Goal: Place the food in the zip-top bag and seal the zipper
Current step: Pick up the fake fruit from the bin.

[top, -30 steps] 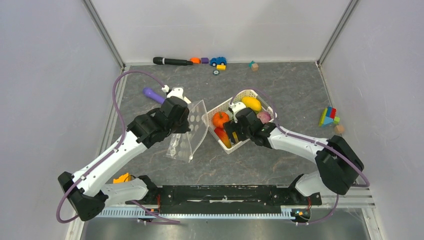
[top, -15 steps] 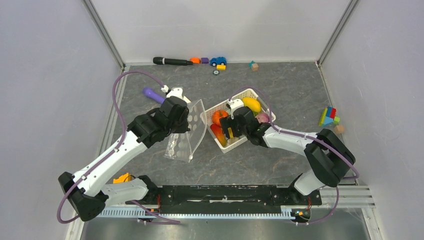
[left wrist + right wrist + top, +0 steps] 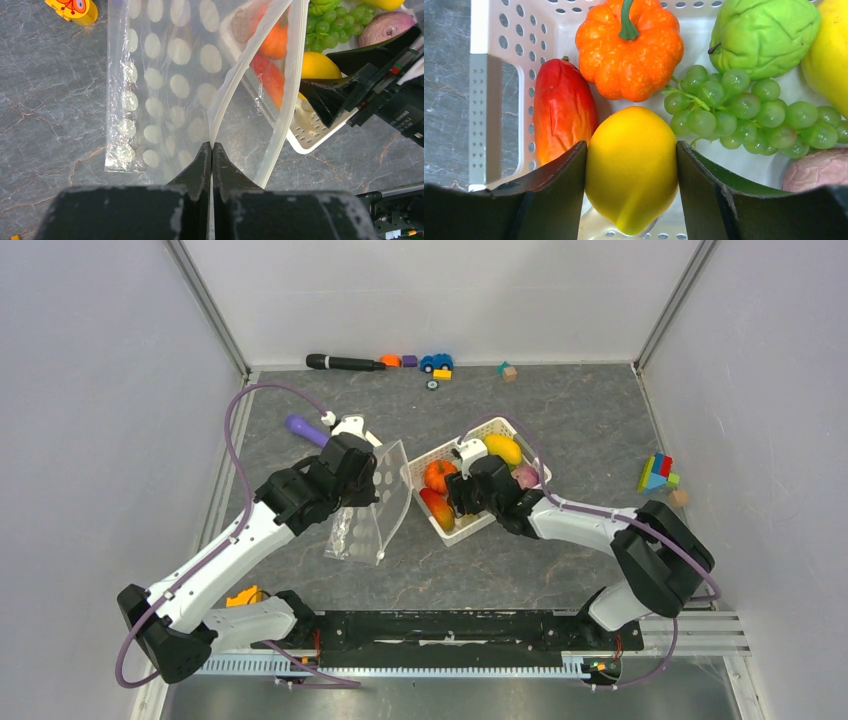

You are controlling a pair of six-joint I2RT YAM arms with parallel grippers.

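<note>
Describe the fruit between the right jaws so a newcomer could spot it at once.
Find the white basket in the middle of the table, then its end nearest the right gripper. There, beside the orange pumpkin, between a red-orange fruit and the green grapes, lies the yellow lemon. It is egg-shaped with a pointed tip, and the jaws press its sides.

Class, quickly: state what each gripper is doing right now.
Left gripper: closed, pinching the zip-top bag at its mouth edge.
Right gripper: closed on the yellow fruit.
</note>
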